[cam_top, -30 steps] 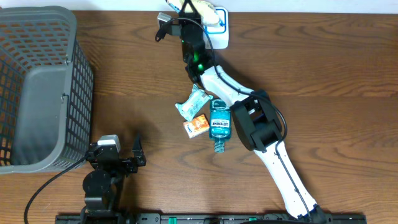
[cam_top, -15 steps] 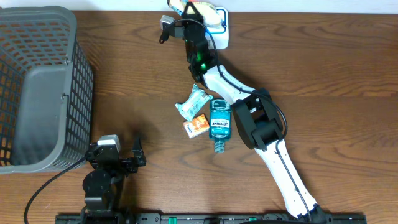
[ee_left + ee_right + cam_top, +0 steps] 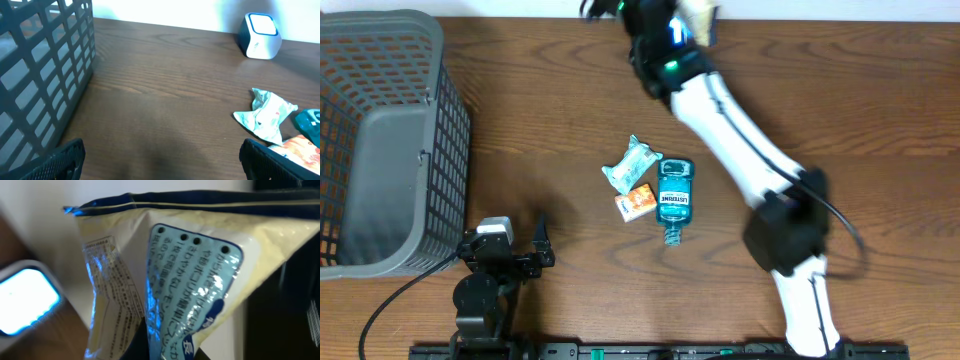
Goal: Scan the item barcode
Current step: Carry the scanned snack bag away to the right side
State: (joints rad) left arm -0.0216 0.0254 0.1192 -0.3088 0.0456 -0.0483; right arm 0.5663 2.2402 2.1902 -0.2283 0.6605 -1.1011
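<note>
One pouch, light, crinkly, slippery: my right fingers are closed on it, seemingly at the seam, the best hold, beside the scanner; left fingers gape wide, empty.

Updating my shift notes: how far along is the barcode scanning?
Done: the right gripper is shut on a pack of cleaning wipes. In hand: the pack is raised beside the scanner. Left: the teal wrapper, orange packet and mouthwash bottle lie on the table; the basket looks empty.

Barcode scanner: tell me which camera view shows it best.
Left wrist: the whole scanner stands unobstructed at the table's far edge. Right wrist catches only a blurred, glowing corner; overhead, the right arm hides it.
</note>
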